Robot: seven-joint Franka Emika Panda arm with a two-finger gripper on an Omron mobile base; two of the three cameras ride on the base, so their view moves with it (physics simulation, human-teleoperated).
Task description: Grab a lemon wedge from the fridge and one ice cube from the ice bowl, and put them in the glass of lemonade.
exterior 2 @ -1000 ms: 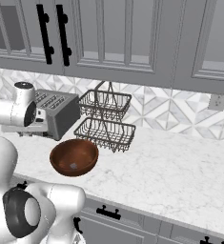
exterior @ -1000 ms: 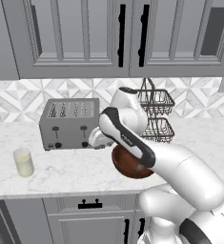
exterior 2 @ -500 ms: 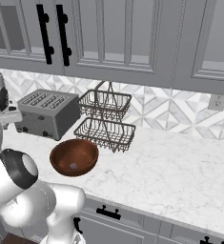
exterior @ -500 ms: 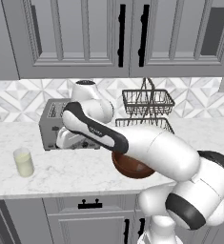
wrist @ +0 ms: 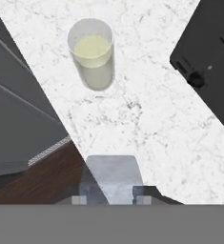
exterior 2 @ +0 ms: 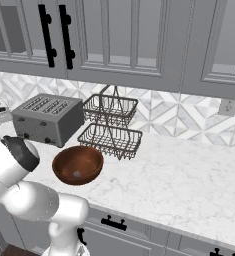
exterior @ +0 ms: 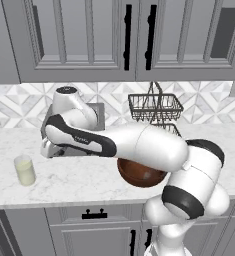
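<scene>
ice cube in the claw, glass off to the left of the toaster

operator, take the toaster (exterior 2: 48, 119) as your landmark. furthest left of it on the marble counter (exterior 2: 189, 180) stands the glass of lemonade (exterior: 25, 170), upright, well apart from the toaster and close to the counter's front edge. in the hand view you see the same glass (wrist: 92, 53) from above, pale yellow liquid inside, with the toaster's dark corner (wrist: 206, 71) off to one side and bare marble between them.

next, just in front of the toaster's left end, your gripper (exterior: 50, 149) hangs above the counter, the white arm reaching across the toaster's front from the right. in the hand view the gripper (wrist: 110, 199) has a pale, greyish translucent block, the ice cube (wrist: 111, 177), sitting between its two finger tips; the claw looks closed on it, jaws partly apart with the cube filling the gap. the cube is over the counter edge, short of the glass, not above it.

to the right and front of the toaster sits the ice bowl (exterior 2: 77, 164), reddish-brown, with a small pale piece lying inside it. in the left base view the bowl (exterior: 139, 174) is half hidden behind the arm.

right of the toaster, just beside it against the tiled wall, stands a two-tier wire basket (exterior 2: 110, 126). above the toaster hang grey panelled cabinets (exterior 2: 119, 37) with black handles
</scene>
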